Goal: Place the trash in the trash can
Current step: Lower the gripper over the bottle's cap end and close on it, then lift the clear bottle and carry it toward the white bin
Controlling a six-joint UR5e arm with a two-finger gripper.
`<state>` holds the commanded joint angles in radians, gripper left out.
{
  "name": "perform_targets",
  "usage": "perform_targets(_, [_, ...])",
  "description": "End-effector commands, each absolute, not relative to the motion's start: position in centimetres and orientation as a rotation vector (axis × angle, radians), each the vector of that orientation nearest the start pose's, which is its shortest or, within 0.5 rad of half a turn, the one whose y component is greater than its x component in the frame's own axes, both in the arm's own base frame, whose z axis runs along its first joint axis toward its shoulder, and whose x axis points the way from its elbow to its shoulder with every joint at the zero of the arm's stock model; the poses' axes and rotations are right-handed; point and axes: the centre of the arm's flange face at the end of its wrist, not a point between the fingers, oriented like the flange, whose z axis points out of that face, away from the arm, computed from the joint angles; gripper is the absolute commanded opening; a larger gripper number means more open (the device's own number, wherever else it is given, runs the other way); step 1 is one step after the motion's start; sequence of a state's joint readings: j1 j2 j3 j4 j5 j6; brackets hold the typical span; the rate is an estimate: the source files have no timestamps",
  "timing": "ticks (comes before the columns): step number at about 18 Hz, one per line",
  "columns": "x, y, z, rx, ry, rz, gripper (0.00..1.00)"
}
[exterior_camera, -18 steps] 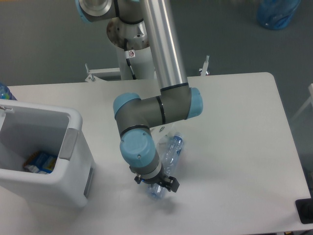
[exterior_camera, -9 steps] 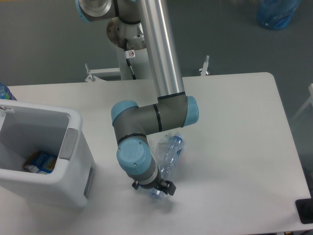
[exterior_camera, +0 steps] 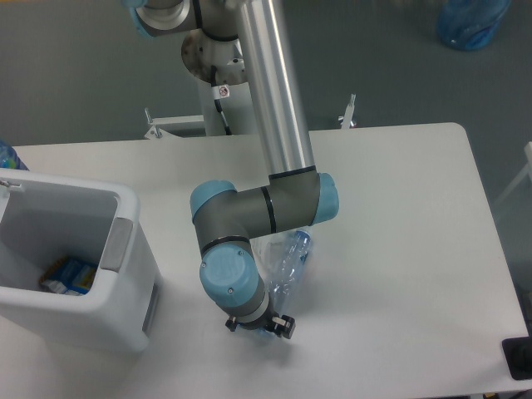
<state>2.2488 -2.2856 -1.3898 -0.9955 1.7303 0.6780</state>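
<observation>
The trash is a clear plastic bottle (exterior_camera: 288, 263) with a blue cap, lying on the white table near the middle front. A smaller clear cup (exterior_camera: 263, 248) lies against its left side, mostly hidden under the arm's elbow. My gripper (exterior_camera: 264, 327) points straight down over the bottle's base end, and the blue wrist hides its fingers. Only black finger parts show beside the base, so its grip cannot be judged. The trash can (exterior_camera: 133, 270), a white bin with a grey handle panel, stands at the table's left.
A blue and yellow packet (exterior_camera: 68, 276) lies inside the bin. A blue translucent bag (exterior_camera: 471, 21) sits on the floor at the far right. A black object (exterior_camera: 518, 357) is at the table's front right corner. The robot's base post (exterior_camera: 226, 100) stands behind the table.
The wrist and gripper have shifted slightly left and toward the table's front, lower over the bottle's base. The bottle has stayed in place.
</observation>
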Motion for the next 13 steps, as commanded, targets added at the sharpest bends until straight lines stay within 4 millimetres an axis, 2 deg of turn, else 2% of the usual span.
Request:
perform_targets(5, [-36.0,63.5,20.0,-3.188,-0.002,0.252,0.64])
perform_targets(9, [-36.9,64.0,23.5,-3.089,-0.027,0.197,0.64])
perform_targets(12, [-39.5,64.0,26.7,-2.99,-0.083,0.157,0.64])
perform_targets(13, [-39.6,64.0,28.0,-2.954,-0.086,0.137,0.64])
